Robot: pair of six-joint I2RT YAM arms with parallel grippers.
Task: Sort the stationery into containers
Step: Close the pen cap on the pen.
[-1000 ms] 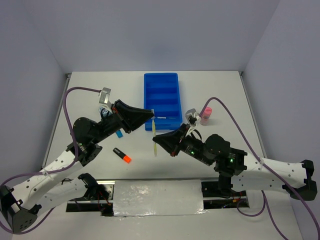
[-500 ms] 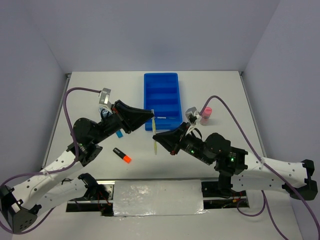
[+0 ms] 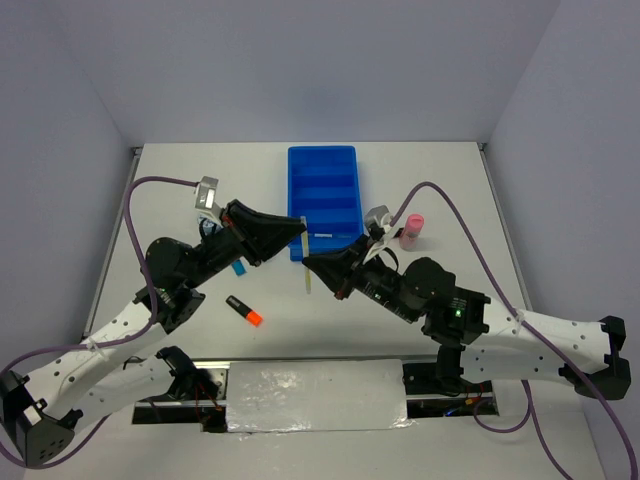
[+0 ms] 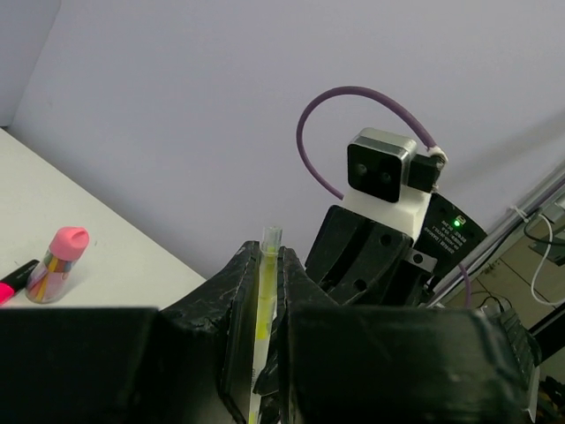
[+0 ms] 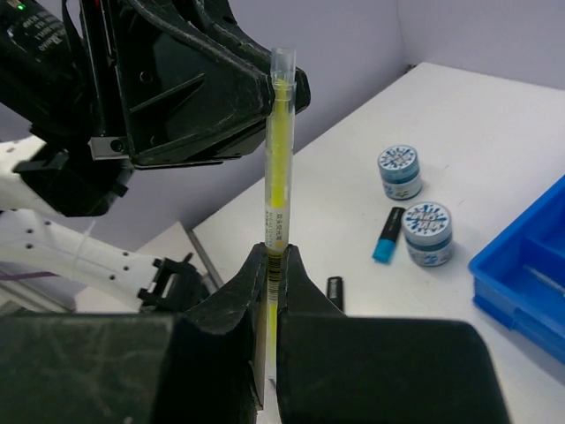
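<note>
The right gripper is pinched tight on the nearer part of a thin pale stick, and the left gripper is narrowly clamped on its far end, with both arms stretched inward so that their tips meet just near of the blue tray's near-left corner.

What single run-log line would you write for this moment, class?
left gripper: shut on yellow stick | right gripper: shut on same stick | stick: off table, beside blue tray | placed: not yet
</note>
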